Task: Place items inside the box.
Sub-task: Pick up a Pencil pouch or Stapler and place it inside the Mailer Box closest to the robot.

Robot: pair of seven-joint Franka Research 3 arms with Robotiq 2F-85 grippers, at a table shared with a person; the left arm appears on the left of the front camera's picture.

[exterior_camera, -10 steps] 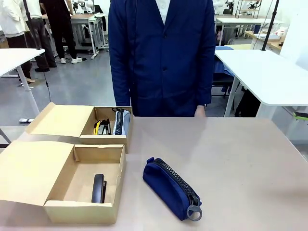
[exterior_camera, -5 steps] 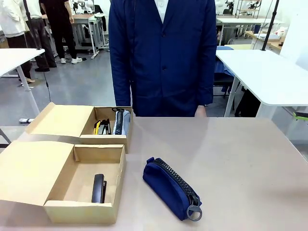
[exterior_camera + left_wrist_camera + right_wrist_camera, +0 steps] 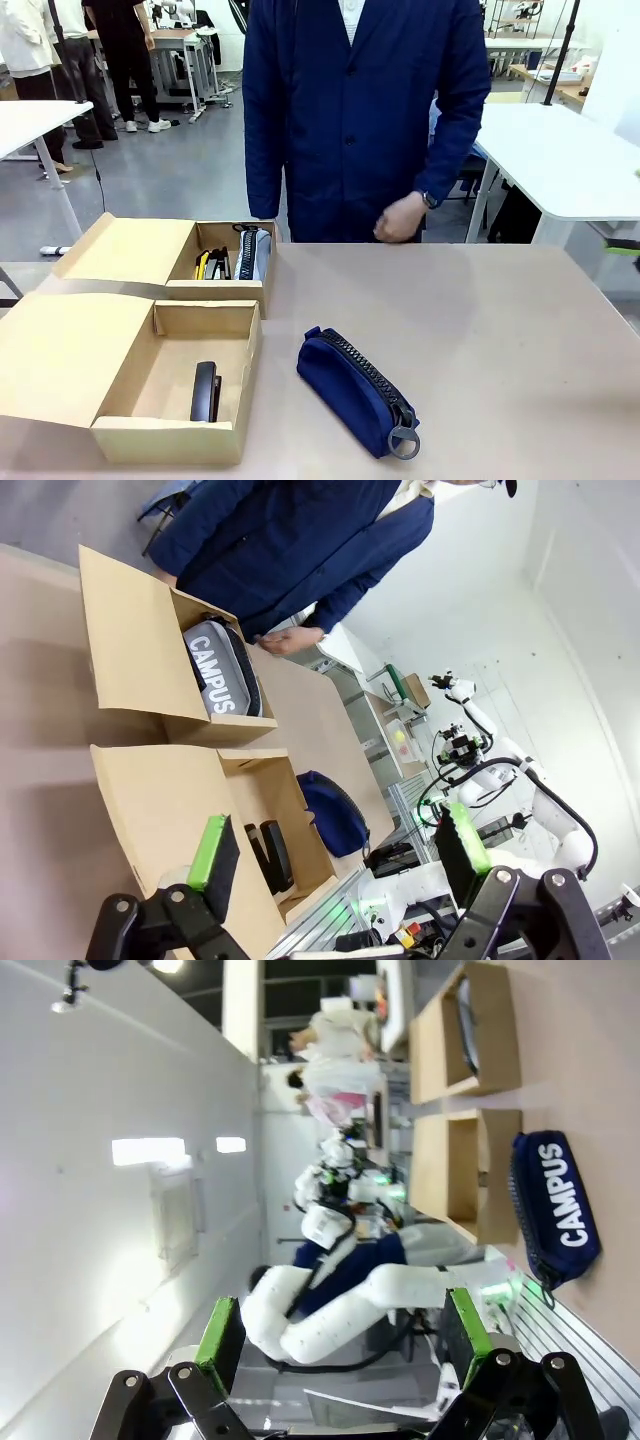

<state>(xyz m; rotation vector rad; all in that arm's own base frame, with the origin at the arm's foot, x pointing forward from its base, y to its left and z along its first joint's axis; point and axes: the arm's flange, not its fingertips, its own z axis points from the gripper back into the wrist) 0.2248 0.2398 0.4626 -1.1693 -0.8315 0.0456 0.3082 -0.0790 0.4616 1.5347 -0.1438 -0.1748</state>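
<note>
- Front view: a navy pencil case [image 3: 357, 392] lies on the table [image 3: 500, 320] at about 6 o'clock, outside both boxes. Its zip faces up and its ring pull points toward 5 o'clock.
- At 9 o'clock of that case, just beside it, stands the near box [image 3: 173, 437] with its lid folded flat toward 9 o'clock. A black stapler [image 3: 206, 391] lies on its floor.
- Directly at 12 o'clock of the near box is the far box [image 3: 218, 290], also open. It holds a grey pencil case [image 3: 256, 254] against the 3 o'clock wall and a yellow-black utility knife [image 3: 202, 264] at its 9 o'clock. The dark things between them are too small to tell apart.
- A person in a dark blue coat stands at the table's far edge at 12 o'clock. The person's hand [image 3: 401, 217] hangs above that edge, holding nothing.
- Left wrist view: the left gripper [image 3: 336, 830] hovers high, short of the boxes, its green-padded fingers wide apart with nothing between them. The grey pencil case [image 3: 222, 670], printed CAMPUS, shows at 11 o'clock, and the stapler [image 3: 272, 852] and navy pencil case [image 3: 335, 810] near the centre.
- Right wrist view: the right gripper [image 3: 343, 1326] has its fingers spread and empty, well clear of the table. The navy pencil case [image 3: 555, 1205] sits at 3 o'clock, with the near box [image 3: 470, 1170] just beside it.
</note>
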